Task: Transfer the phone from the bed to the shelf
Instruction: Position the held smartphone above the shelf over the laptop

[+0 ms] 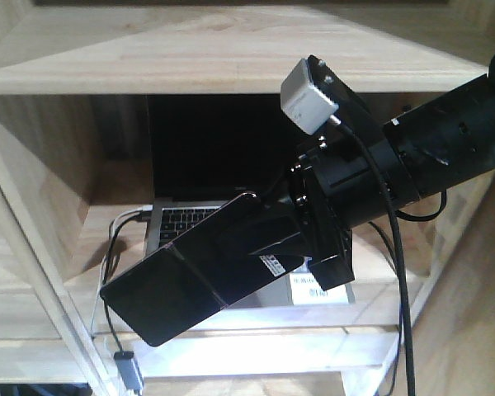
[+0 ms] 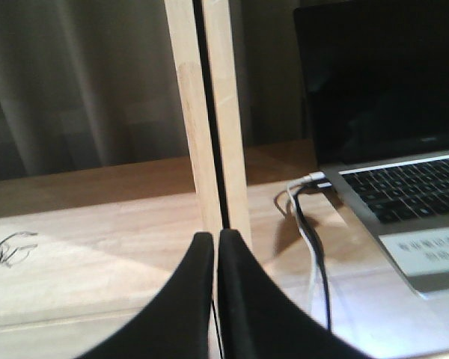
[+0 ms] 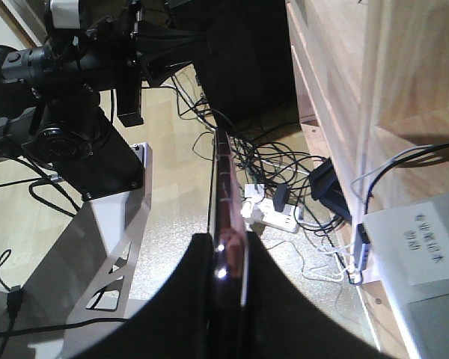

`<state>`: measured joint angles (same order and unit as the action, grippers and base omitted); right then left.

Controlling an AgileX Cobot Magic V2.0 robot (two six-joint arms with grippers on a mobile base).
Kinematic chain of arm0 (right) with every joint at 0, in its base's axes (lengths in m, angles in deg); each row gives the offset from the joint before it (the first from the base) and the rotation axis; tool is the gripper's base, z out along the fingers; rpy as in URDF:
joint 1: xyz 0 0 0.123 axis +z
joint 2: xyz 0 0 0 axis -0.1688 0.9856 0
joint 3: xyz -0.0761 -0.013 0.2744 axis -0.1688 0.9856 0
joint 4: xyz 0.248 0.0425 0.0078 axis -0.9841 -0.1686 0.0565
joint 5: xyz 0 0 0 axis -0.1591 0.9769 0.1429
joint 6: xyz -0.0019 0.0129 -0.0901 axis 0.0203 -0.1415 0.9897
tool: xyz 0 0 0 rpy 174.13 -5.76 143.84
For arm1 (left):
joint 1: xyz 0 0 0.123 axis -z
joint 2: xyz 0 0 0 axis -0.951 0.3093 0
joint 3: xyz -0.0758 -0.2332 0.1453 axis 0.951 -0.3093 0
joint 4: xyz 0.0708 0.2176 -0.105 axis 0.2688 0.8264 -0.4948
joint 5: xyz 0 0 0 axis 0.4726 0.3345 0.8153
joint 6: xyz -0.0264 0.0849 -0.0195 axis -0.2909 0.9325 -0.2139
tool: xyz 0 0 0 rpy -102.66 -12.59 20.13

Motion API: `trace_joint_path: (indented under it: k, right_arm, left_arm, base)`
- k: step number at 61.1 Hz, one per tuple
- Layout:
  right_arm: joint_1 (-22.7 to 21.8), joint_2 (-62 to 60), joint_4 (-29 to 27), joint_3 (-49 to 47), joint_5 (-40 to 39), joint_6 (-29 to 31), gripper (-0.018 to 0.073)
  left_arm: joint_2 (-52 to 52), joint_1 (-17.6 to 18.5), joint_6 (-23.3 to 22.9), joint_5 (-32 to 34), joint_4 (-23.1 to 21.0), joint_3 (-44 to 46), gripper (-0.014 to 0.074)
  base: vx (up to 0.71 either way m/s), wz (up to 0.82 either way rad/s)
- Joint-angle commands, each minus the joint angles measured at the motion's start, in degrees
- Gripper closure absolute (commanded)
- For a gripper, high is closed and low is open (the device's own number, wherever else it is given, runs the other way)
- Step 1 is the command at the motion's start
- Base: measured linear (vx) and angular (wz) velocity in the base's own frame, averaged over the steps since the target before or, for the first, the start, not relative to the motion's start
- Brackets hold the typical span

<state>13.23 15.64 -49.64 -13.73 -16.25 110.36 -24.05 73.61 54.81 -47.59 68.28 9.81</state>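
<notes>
The phone (image 1: 181,285), a glossy black slab with a crease across its middle, hangs tilted in front of the light wood shelf (image 1: 231,70), its free end low and to the left. My right gripper (image 1: 280,239) is shut on the phone's upper right end. In the right wrist view the phone (image 3: 223,179) runs edge-on between the black fingers (image 3: 284,314) of the right gripper (image 3: 226,243). My left gripper (image 2: 215,239) is shut with nothing in it, pointing at an upright post (image 2: 209,112) of the shelf. The bed is out of view.
An open grey laptop (image 1: 206,165) with a white label stands in the shelf compartment behind the phone, with cables (image 1: 115,247) hanging off its left side. On the floor lie tangled cables and a power strip (image 3: 273,217). The robot's base and other arm (image 3: 75,82) are close by.
</notes>
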Motion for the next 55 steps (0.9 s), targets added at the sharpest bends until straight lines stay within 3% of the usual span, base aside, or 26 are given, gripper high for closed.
trace_joint_path:
  k: [1, 55]
  right_arm:
    - [-0.1, -2.2, -4.6, -1.5, 3.3, -0.2, 0.0561]
    - [-0.1, -2.2, -4.6, -1.5, 3.3, -0.2, 0.0561]
  left_arm:
    - [-0.2, 0.2, -0.3, 4.1, -0.5, 1.3, 0.0595]
    - [-0.2, 0.2, -0.3, 4.1, -0.5, 1.3, 0.0595]
  base:
    - [0.14, 0.02]
    - [0.04, 0.02]
